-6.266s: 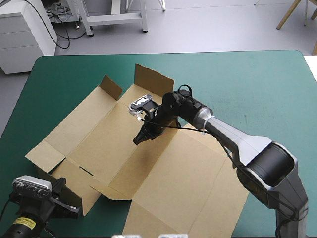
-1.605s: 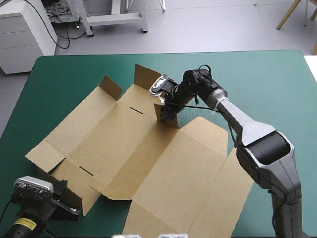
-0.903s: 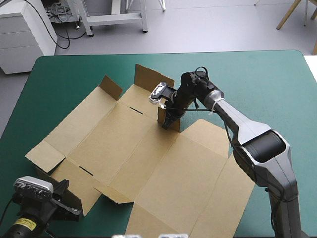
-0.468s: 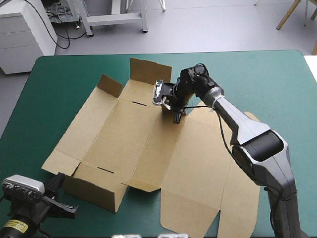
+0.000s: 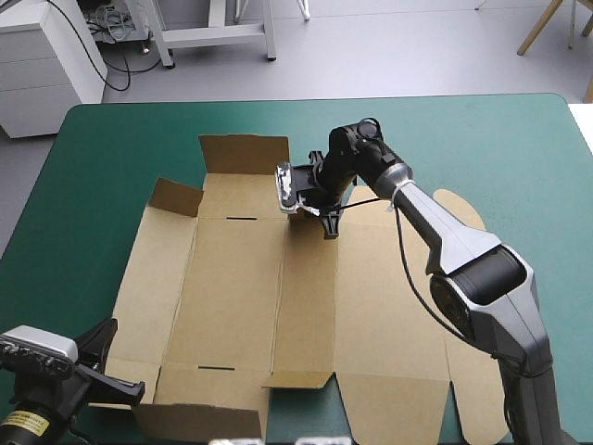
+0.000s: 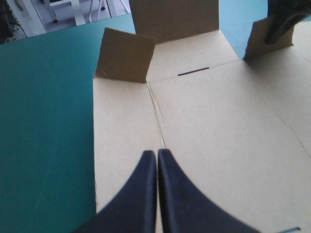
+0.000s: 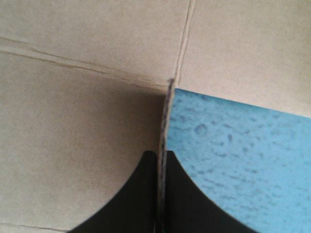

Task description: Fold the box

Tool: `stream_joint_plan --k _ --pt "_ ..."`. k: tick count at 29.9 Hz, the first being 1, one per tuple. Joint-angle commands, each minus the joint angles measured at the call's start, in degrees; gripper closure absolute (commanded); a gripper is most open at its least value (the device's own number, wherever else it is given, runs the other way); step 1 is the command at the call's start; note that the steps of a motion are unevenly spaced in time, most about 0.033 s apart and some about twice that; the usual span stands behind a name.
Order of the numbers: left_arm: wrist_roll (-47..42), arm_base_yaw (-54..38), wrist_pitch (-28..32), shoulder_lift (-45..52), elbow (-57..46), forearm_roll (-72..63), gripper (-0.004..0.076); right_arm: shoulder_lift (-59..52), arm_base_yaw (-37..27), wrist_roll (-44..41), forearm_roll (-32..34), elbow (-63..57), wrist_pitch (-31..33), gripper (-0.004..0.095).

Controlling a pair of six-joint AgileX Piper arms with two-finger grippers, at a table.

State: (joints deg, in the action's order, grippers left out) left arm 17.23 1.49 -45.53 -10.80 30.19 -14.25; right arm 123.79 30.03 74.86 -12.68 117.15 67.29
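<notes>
Flat box fills table middle. Upright flaps bar far edge: wide flap, small left flap, third flap pinched by right gripper. Right arm crosses box's right half. Teal-green cover free far right, far left.

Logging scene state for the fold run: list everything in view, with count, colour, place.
box: 1, brown, mostly flat at mid-table, far flaps raised
table cover: 1, teal-green, under the box
right gripper: 1, black, shut on a small raised flap at the box's far edge
left gripper: 1, black, shut, over the box's near-left part
</notes>
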Motion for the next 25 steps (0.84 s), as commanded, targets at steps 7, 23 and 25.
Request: stream_joint_plan --k 7,23,25 --pt "0.0 -0.1 5.5 -1.0 1.9 -0.9 0.0734 -3.5 2.3 1.0 -3.7 1.8 1.6 0.0927" --pt "0.0 -0.1 5.2 -1.0 1.9 -0.5 0.0734 -4.6 2.6 -10.7 -2.6 1.8 1.6 0.0356" --pt "0.0 -0.1 5.1 -1.0 1.9 -0.5 0.0734 -6.0 2.6 -13.0 1.0 1.8 1.6 0.0358"
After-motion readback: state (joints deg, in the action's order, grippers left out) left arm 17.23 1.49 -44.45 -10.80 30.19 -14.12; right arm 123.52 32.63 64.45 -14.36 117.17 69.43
